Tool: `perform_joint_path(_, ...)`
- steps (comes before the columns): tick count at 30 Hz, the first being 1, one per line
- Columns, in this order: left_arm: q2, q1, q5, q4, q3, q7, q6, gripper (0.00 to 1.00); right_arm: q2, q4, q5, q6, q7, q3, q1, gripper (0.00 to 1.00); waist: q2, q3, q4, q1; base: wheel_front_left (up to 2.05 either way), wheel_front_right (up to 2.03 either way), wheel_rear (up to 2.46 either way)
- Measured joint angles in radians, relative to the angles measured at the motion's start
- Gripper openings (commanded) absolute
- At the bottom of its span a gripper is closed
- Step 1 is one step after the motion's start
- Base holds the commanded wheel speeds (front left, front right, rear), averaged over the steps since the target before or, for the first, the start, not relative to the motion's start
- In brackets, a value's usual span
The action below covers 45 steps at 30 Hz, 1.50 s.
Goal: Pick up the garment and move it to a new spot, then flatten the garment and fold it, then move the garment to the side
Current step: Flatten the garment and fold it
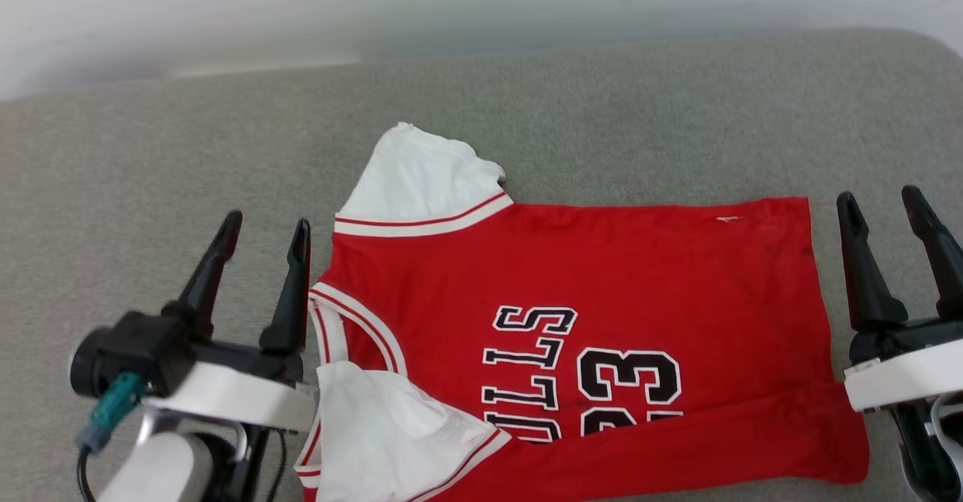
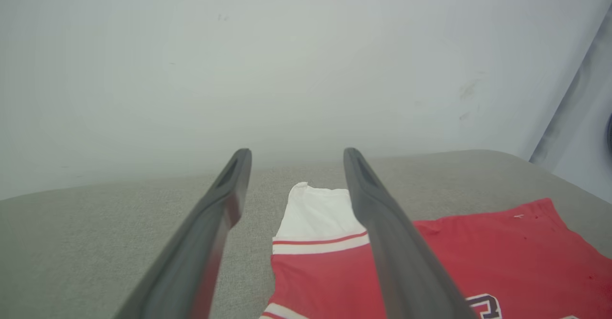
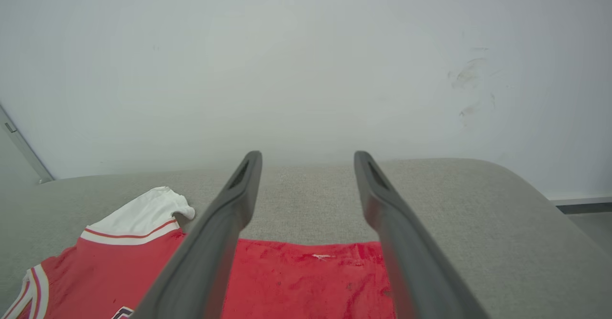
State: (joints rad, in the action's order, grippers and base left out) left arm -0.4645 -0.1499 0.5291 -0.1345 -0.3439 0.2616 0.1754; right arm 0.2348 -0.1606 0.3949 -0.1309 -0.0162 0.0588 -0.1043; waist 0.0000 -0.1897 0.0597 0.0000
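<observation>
Flanking the large red soft-fabric jersey (image 1: 602,276) spread on the grey upholstered surface (image 1: 602,111), the left gripper (image 1: 268,220) and right gripper (image 1: 878,194) hover with fingers apart, seemingly poised to fold. From the left wrist, its white sleeve (image 2: 315,209) lies ahead; from the right, its red hem end (image 3: 334,271).

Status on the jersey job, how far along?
Done: the garment lies flat on the grey surface, its near edge folded over the lettering. In hand: nothing; left tool and right tool are open, one off each end. Left: the far sleeve is unfolded; further folds, then moving it aside.
</observation>
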Motion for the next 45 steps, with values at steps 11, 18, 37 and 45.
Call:
perform_joint_path(11, -0.15, -0.423, 0.053, 0.105, -0.049, -0.424, -0.194, 1.0, -0.03, -0.042, -0.025, 0.0, -0.01, 0.006, -0.076, 1.0, 0.0, -0.185, 0.074, 0.0001, 0.0, 0.0, 0.0)
perform_joint_path(18, -0.226, -0.69, 0.174, 0.215, -0.076, -0.884, -0.24, 1.0, -0.061, -0.009, -0.026, 0.0, -0.04, -0.013, -0.109, 1.0, 0.0, -0.282, 0.151, 0.0002, 0.0, 0.0, 0.0)
perform_joint_path(37, -0.289, -0.978, 0.213, 0.373, -0.161, -1.402, -0.204, 1.0, -0.111, 0.113, -0.014, 0.0, -0.134, -0.08, -0.182, 1.0, 0.0, -0.44, 0.31, 0.0002, 0.0, 0.0, 0.0)
perform_joint_path(45, -0.273, -0.966, 0.232, 0.386, -0.156, -1.382, -0.186, 0.0, -0.108, 0.134, -0.024, 0.0, -0.137, -0.07, -0.184, 1.0, 0.0, -0.445, 0.298, 0.0001, 0.0, 0.0, 0.0)
